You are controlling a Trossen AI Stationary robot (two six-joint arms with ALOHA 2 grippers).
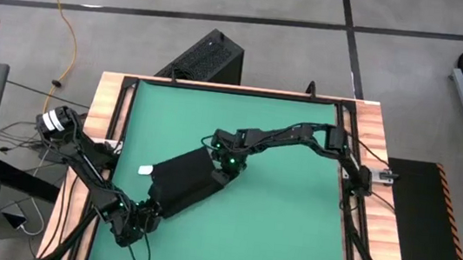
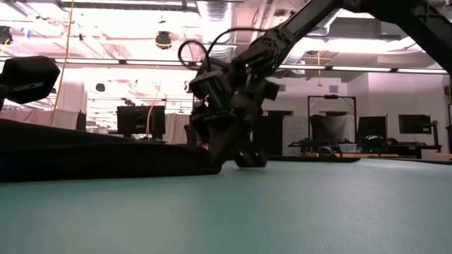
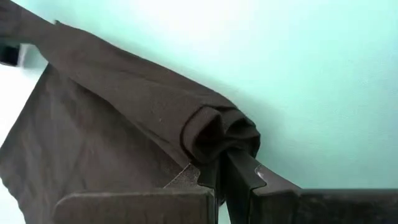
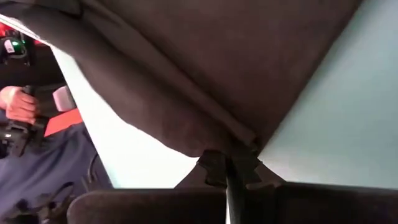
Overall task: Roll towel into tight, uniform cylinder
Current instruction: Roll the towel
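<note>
**Both grippers pinched the roll's ends on the mat**

Nearest to us in the high view, the left gripper sat at the near-left end of the towel. In its wrist view its fingers were closed tight on the rolled edge, where we saw the cloth curled into a double fold at the tip, with a flat part spread beside it. We judged the roll only partly formed there.

Farther in, the towel lay slantwise on the green mat, near its middle, with a small white tag at its left edge. In the low view the cloth lay low and long on the mat.

At the far end the right gripper met the towel's upper right corner. Its wrist view showed its fingers shut on a fold of cloth, with a person's hand visible in the room beyond.

To do this step well, we judged that both ends had to turn together at the same rate, keeping the cloth taut between them, so the roll would not cone or loosen. The flat part needed to feed in without wrinkles, and the grips had to stay low to the mat
</note>
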